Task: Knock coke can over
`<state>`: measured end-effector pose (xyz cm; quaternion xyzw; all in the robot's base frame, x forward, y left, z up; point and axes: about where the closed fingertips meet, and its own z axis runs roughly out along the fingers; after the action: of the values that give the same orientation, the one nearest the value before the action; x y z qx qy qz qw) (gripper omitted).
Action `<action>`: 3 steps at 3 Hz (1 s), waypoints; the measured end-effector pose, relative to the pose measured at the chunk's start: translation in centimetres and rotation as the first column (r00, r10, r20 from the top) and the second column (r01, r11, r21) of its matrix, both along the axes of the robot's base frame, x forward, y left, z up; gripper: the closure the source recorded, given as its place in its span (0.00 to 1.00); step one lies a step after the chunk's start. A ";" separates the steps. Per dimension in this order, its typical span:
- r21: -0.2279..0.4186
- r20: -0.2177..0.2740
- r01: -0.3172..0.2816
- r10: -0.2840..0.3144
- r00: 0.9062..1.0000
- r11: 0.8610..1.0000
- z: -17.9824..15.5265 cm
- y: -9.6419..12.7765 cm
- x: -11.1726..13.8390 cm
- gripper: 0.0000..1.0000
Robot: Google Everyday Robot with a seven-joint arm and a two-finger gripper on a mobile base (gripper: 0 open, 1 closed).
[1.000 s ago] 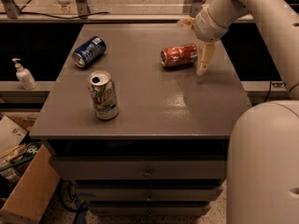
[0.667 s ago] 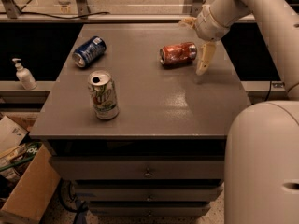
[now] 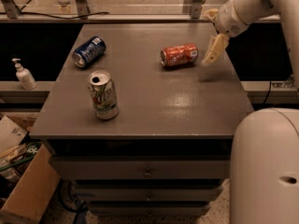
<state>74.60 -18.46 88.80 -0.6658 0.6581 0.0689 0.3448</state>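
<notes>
1. Camera view: your gripper (image 3: 211,54) is pulling away to the right. The coke can (image 3: 179,55) is lying flat just left of it and staying down, so the knock looks done.
2. The gripper is spread, not closed.
3. You are seeing three cans: one coke can, one blue can (image 3: 88,52), one 7UP can (image 3: 103,95).

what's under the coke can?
Just the table; the coke can lies on its side there. Gripper hangs right of it in view, not touching. The can's underside is hidden.
</notes>
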 end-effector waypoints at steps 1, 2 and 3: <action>0.129 -0.010 0.127 -0.127 0.992 0.983 2.8 -2.2 0.0 0.00; 0.254 -0.047 0.205 -0.200 0.979 0.945 5.2 -3.7 -0.9 0.00; 0.343 -0.102 0.255 -0.234 0.967 0.904 6.7 -4.6 -1.9 0.00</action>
<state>72.69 -23.09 95.51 -0.5027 0.7231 0.1616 0.4454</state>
